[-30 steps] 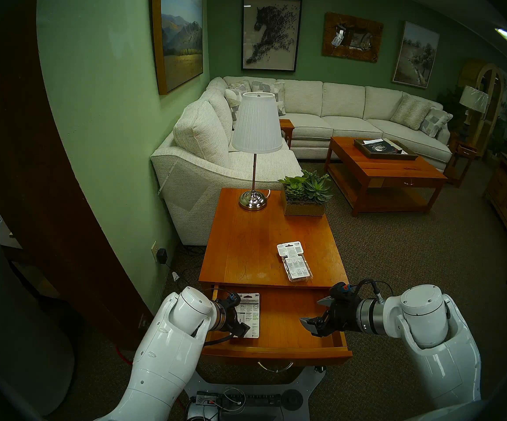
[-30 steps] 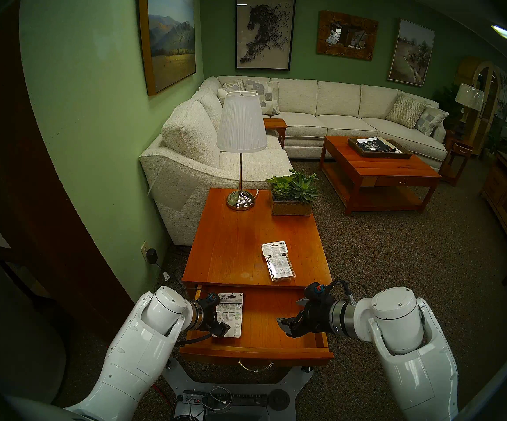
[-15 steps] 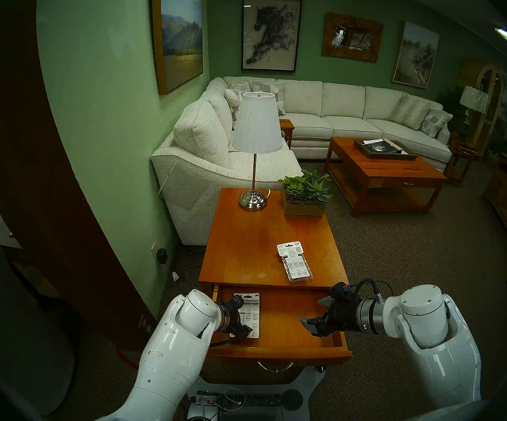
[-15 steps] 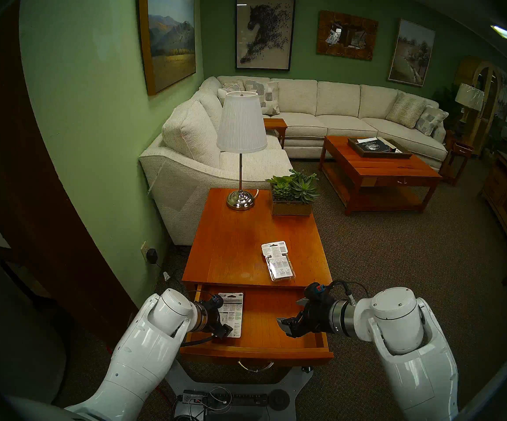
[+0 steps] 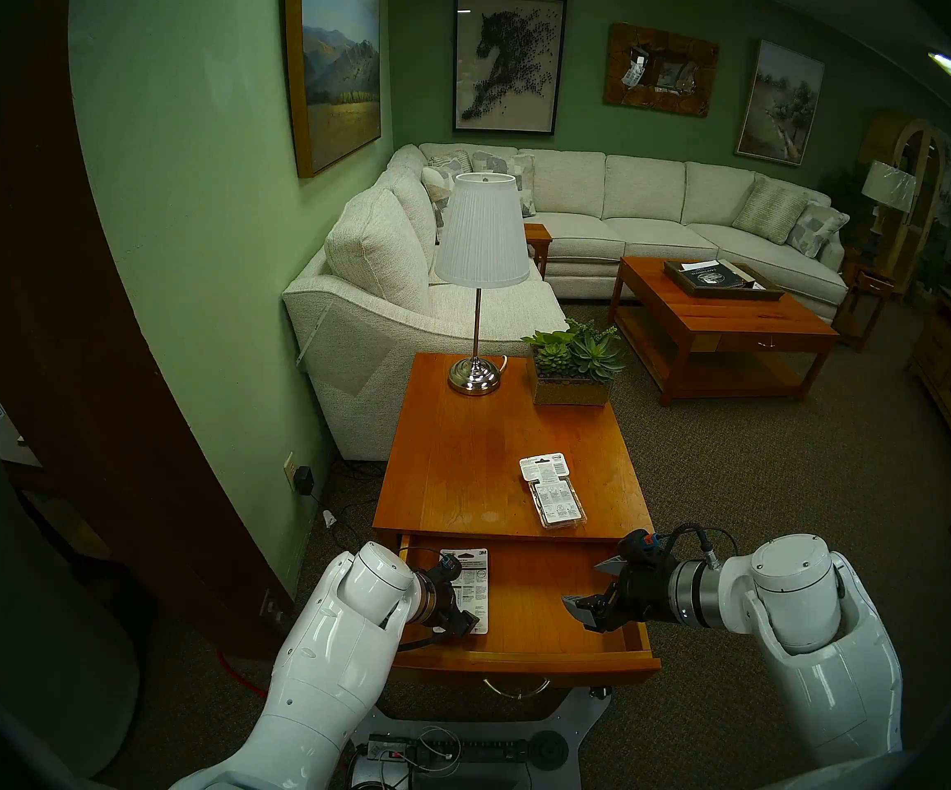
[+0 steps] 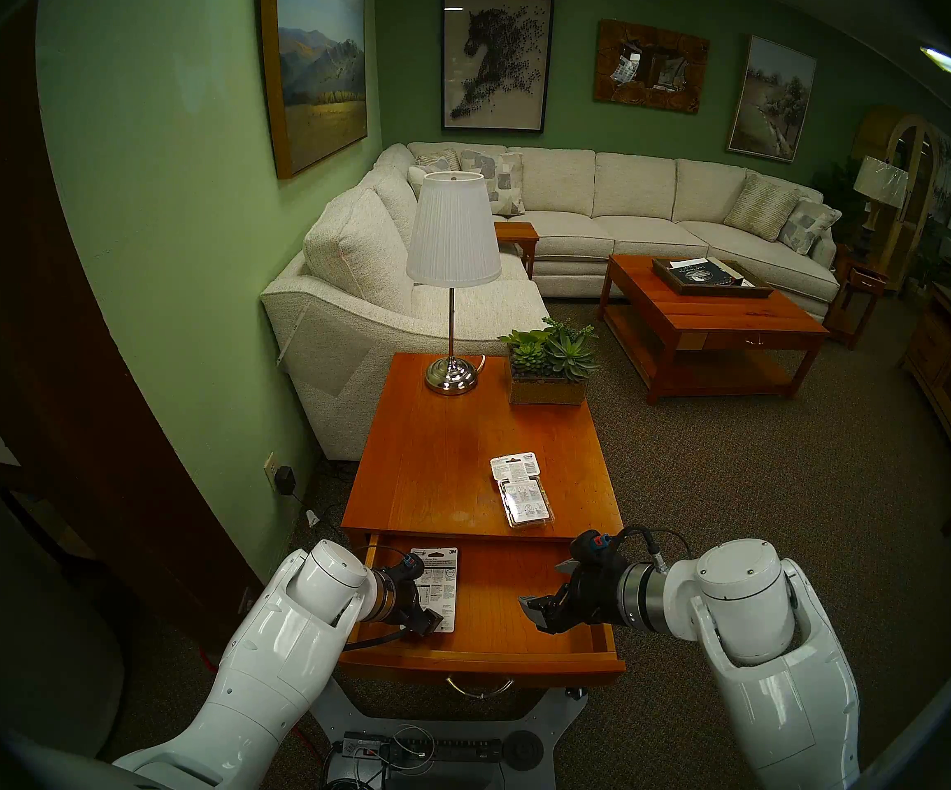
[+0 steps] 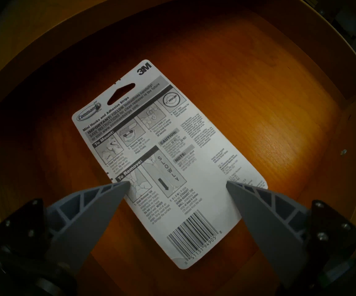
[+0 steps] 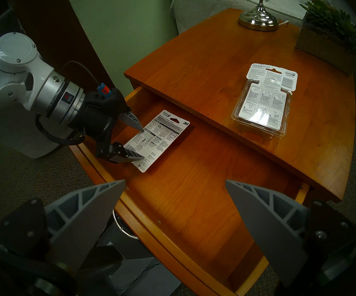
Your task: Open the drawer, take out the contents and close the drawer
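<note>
Left wrist view had the best look at it: a flat white printed card (image 7: 168,161), black-and-grey instructions, a 3M mark at its far corner, a hang slot below that, and a barcode at the near end. It lay flat on the floor of the pulled-out orange-brown drawer (image 5: 547,595), over toward the drawer's left side and a bit skewed to the walls.

The left gripper (image 8: 141,145) was down inside the drawer with its jaws spread wide, one grey fingertip (image 8: 137,126) over each long edge of the card near the barcode end, gripping nothing. Couldn't tell whether the tips were actually touching the card.

The right gripper (image 5: 587,592) hung over the drawer's right side, jaws also wide apart and empty.

The clear plastic blister pack (image 5: 553,489) with its white header card was already out, sitting on the side table top (image 5: 461,458) toward the right, near the front edge. Loads of bare drawer floor between the card and the right wall. The silver bail handle (image 5: 516,689) hung at the drawer's front centre. Lamp (image 5: 478,281) and succulent planter (image 5: 573,367) stood well back at the far end.
</note>
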